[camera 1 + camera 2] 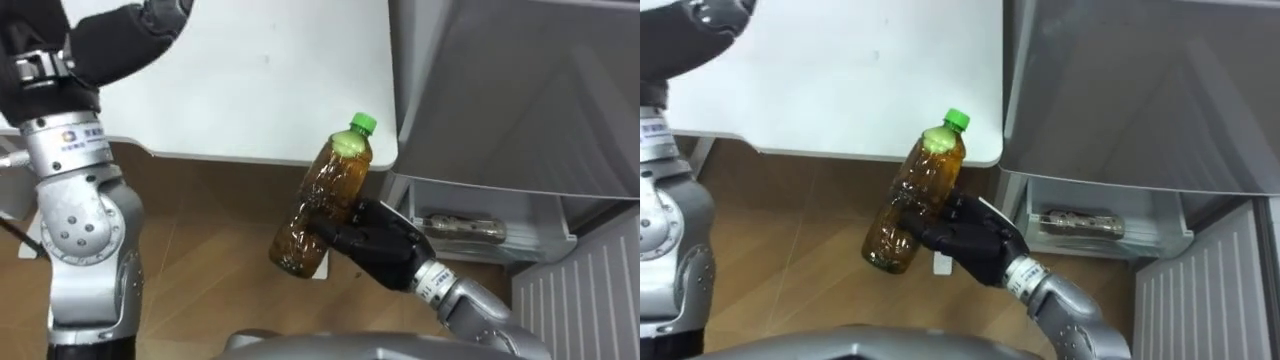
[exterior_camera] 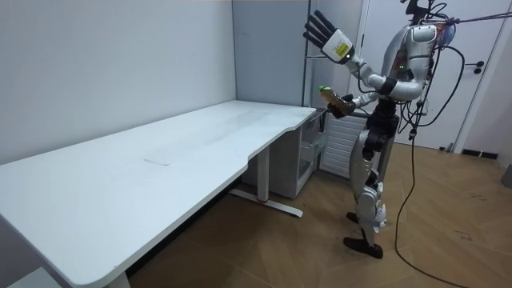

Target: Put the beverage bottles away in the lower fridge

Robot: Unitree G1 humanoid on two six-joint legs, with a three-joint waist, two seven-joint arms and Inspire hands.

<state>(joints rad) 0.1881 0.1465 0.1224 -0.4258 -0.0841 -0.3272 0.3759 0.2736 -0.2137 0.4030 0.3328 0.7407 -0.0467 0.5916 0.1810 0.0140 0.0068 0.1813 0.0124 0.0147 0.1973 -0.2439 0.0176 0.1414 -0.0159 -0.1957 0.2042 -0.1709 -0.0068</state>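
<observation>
Nearest, lower centre: right robot hand (image 1: 375, 245), dark fingers clamped round the lower body of 1 brown drink bottle (image 1: 325, 205). Bottle in the air above the wooden floor (image 1: 210, 230), leaning, green cap (image 1: 364, 124) up and away from the robot, base towards it. At the left of the eye view, the left arm, raised. In the room view, left robot hand (image 2: 322, 32) lifted high in front of the head, fingers straight and spread, holding nothing.

Beyond the bottle: white table (image 1: 250, 80), rounded corner just behind the cap. To the right: grey fridge (image 1: 520, 90), lower compartment (image 1: 540, 215) standing open, 1 dark item (image 1: 462, 228) lying on its side inside, too small to identify.

Judged step: holding the bottle nearly still beside the table corner while the left arm moves; placing not yet done. For a clean result:
- Grip firm and low on the body, the surface probably smooth and round.
- Swing the cap clear of the table corner and of the fridge's upper part.
- Bring the bottle down to the height of the opening before pushing in.
- Aim for the free space beside the item inside, not on top of it.
- Release only once the bottle rests.
- Hold the left arm clear of the path.
- Probably bend or step nearer first, judging by the upright stance in the room view.
</observation>
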